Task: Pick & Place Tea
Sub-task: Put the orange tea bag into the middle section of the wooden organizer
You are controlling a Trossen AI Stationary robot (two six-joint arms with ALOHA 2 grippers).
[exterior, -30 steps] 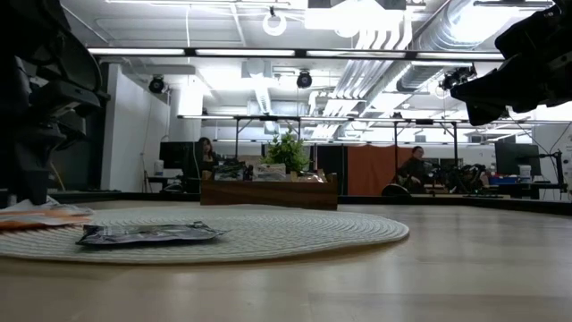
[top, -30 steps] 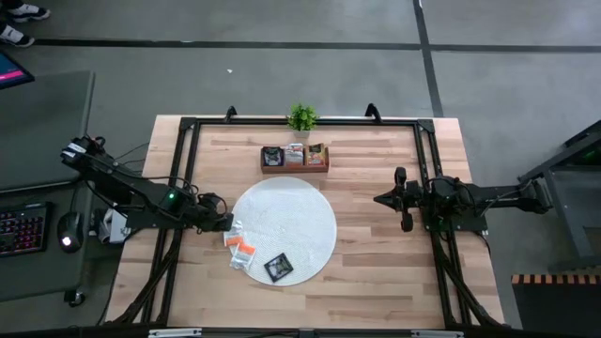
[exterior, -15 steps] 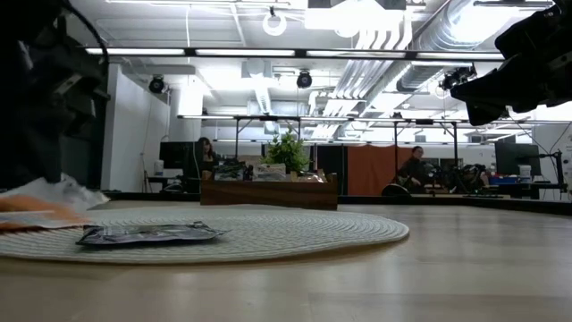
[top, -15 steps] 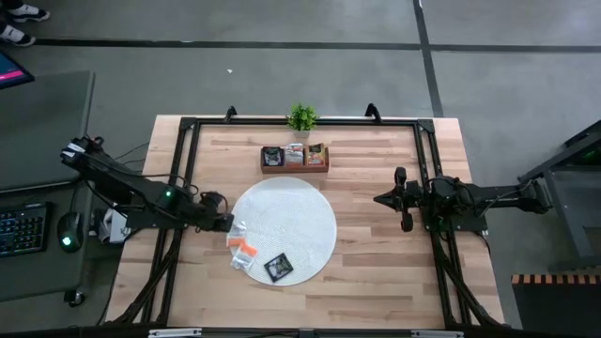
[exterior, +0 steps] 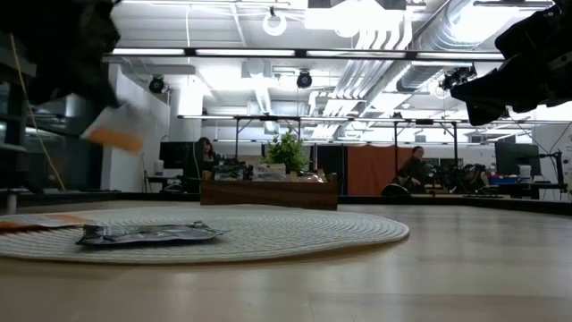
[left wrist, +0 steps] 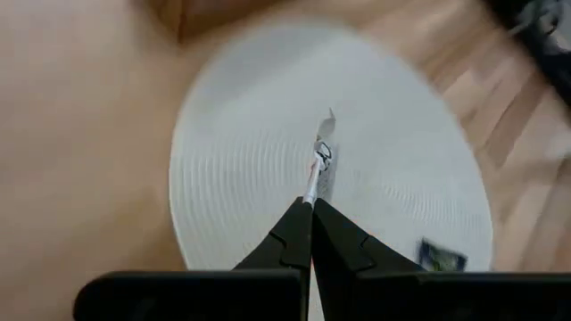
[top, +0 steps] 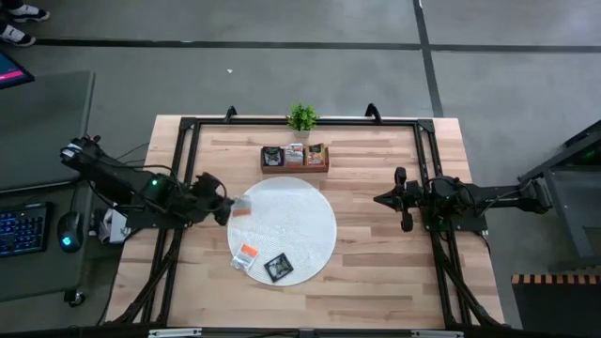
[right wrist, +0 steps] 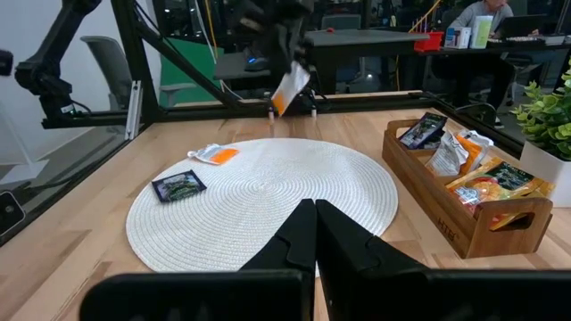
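No readable text anywhere. The sachets in the tray [right wrist: 482, 201] carry printed marks, but they're too small to make out. There's faint lettering on the tray's long side wall in the right wrist view; it can't be read either. The black sachet [right wrist: 179, 185] on the mat [right wrist: 268, 205] shows a pattern, no legible words. Screens and gear in the room behind the desk give no legible signs.
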